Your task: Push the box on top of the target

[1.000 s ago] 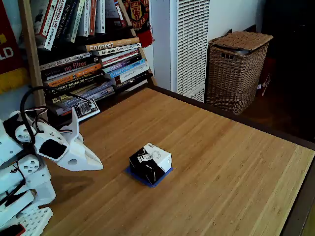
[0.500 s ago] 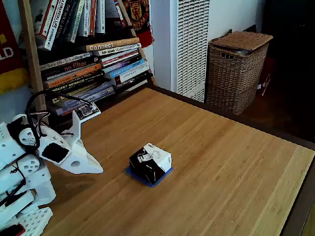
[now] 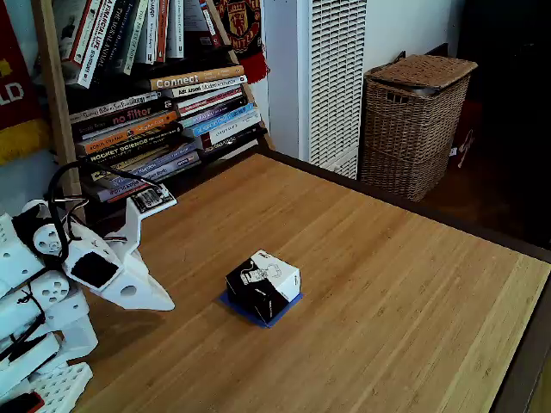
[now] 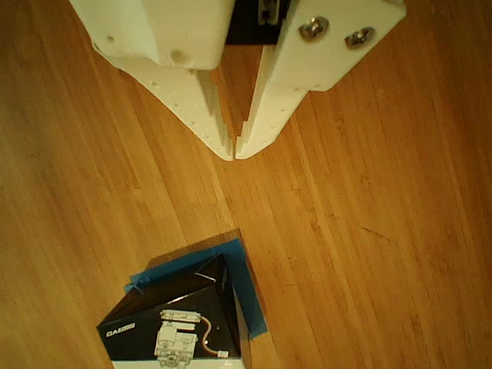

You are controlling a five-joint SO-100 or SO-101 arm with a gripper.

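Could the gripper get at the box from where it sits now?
Probably yes. The gripper, fingertips together, hovers apart from the box, with bare table between them. The box sits on the target, blue showing at its edges.
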